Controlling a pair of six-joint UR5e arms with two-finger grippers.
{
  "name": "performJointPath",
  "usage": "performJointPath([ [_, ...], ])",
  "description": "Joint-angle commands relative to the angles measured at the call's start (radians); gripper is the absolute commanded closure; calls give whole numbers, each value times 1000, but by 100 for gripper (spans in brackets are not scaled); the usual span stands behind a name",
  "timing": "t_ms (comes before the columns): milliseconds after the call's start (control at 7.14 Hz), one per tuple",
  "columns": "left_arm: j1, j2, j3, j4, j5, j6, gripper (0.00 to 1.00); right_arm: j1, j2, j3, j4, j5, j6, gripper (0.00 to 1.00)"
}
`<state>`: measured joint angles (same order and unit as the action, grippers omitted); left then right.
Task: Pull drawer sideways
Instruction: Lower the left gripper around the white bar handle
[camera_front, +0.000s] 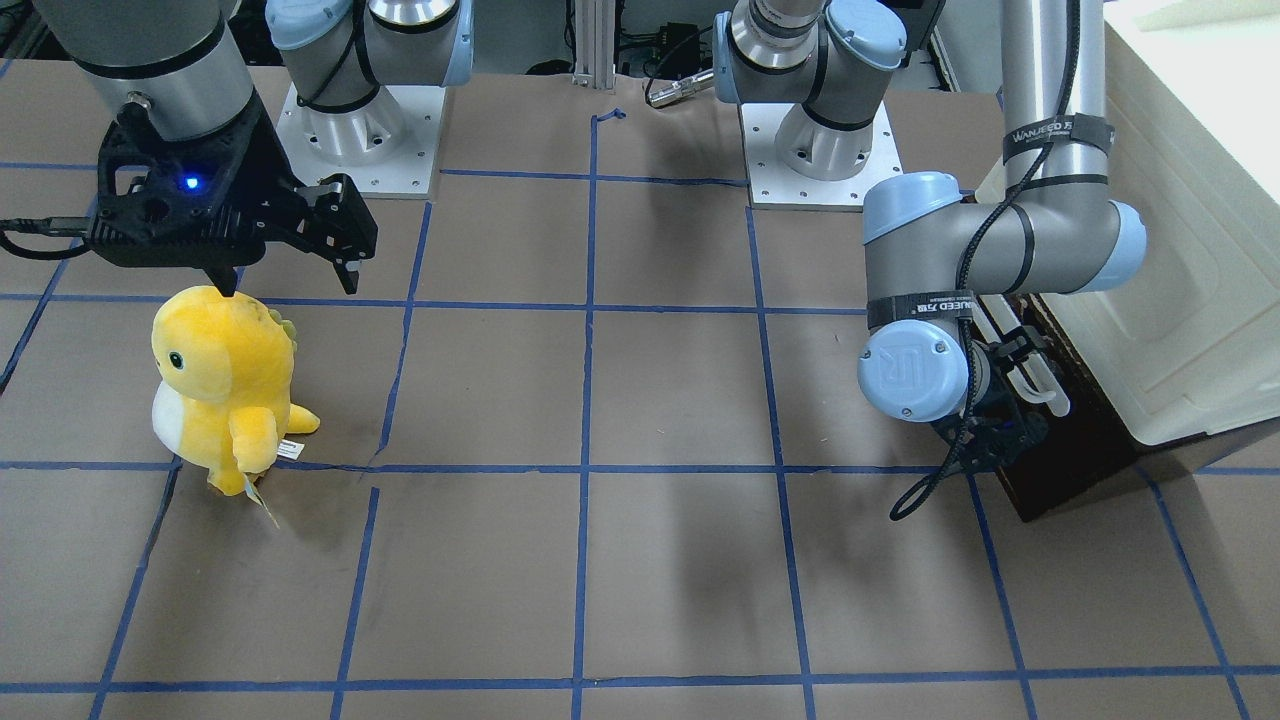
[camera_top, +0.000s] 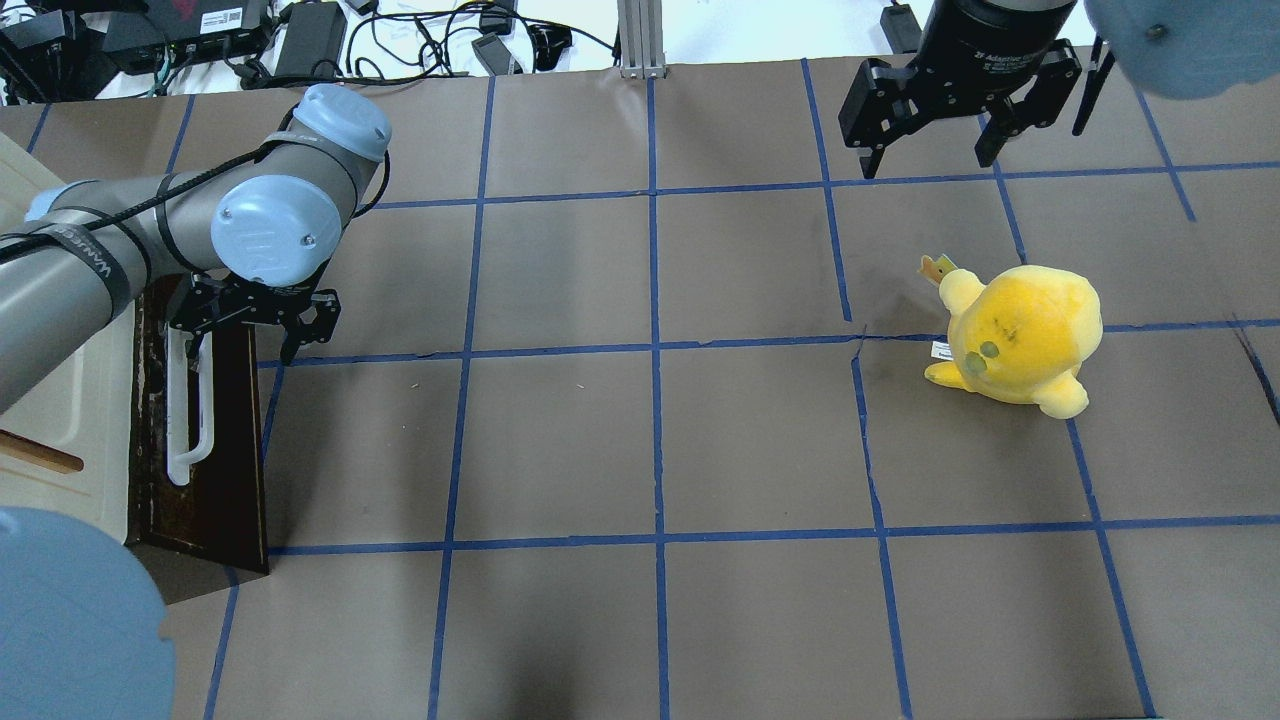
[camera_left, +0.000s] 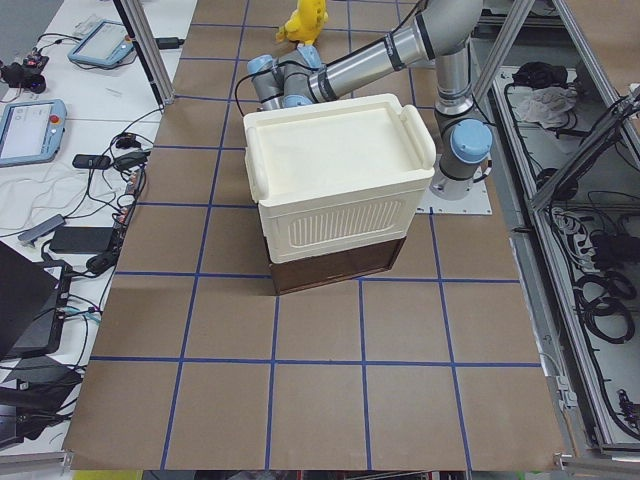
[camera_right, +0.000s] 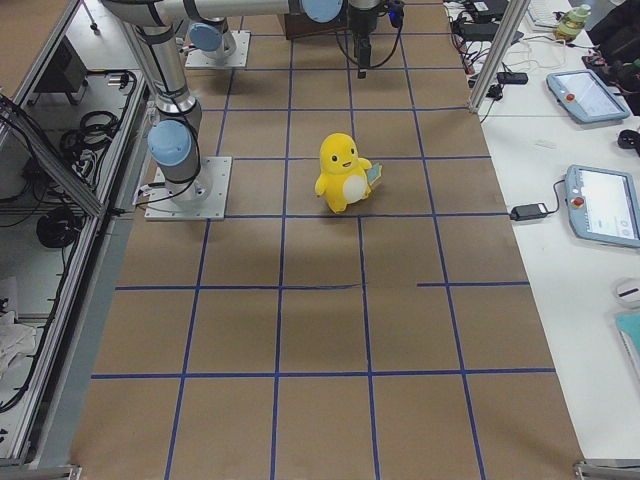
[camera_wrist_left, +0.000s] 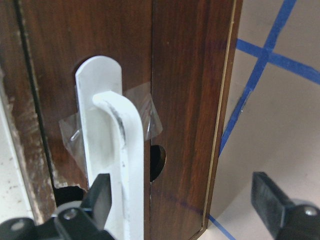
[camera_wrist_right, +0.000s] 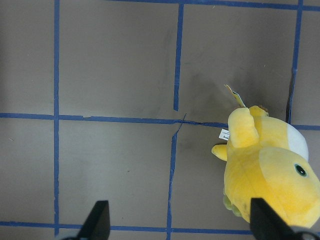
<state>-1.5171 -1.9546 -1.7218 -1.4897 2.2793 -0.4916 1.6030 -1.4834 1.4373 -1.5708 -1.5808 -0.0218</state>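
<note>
Left wrist-mounted view gives you the key fact: the left gripper (camera_wrist_left: 182, 192) is spread wide and grips nothing. The white bar handle (camera_wrist_left: 117, 150) stands between its jaws, close against one finger (camera_wrist_left: 101, 197), while the other hangs out past the drawer's edge over the table (camera_top: 650, 450). That straddle makes sense, since the bar is the only thing on the front of the drawer (camera_wrist_left: 192, 90) to hook or pinch, and the wrist is turned so the jaws cross the bar rather than run along it. The drawer sits at the bottom of the cream cabinet (camera_top: 70, 400) at the table's end on the robot's left, its dark front facing the middle of the table. You cannot tell from these views whether it is out at all; it looks shut or nearly so. I'd judge that you are at the grasp step: the jaws need to close on the bar, or the inner finger to bear on it, before any sideways pull toward the table's middle. Mind that the bar is off-centre in the jaws, so closing may nudge the wrist or the cabinet, which no arm steadies. The right gripper (camera_top: 930, 160) is likewise wide open and empty. It hangs above the table well apart from the cabinet, near the yellow plush toy (camera_top: 1020, 335), which stands out of the pull path and plays no part in this.
</note>
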Motion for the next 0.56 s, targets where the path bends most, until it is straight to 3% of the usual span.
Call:
performJointPath([
  [0, -2, 0, -4, -1, -6, 4, 2, 0, 0, 0, 0, 1, 0, 0],
  [420, -3, 3, -5, -17, 0, 8, 5, 0, 0, 0, 0, 1, 0, 0],
])
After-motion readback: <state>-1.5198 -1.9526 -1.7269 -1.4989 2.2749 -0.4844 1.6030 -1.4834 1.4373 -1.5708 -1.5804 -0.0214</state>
